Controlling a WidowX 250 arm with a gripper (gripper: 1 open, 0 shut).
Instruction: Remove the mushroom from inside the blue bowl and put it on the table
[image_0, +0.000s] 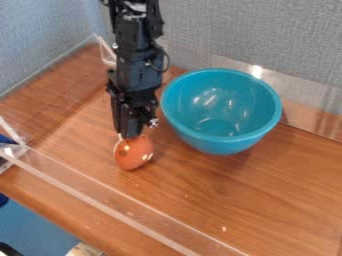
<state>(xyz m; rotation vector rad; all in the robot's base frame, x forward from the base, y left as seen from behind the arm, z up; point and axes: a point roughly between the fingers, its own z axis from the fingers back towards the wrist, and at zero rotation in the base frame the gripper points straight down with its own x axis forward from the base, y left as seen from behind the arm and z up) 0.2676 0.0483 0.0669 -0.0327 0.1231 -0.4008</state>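
Observation:
The mushroom (131, 153), orange-brown cap showing, lies on the reddish-brown table (254, 195), left of the blue bowl (222, 111). The bowl is turquoise, glossy and holds nothing. My gripper (131, 131) points straight down right above the mushroom, its dark fingers drawn together and shut with nothing between them. The fingertips hang just over the cap; I cannot tell whether they touch it.
A clear plastic edging strip (94, 190) runs along the table's front edge and another along the back right. A grey-blue wall stands close behind the arm and bowl. Bare wood lies in front of the bowl and mushroom.

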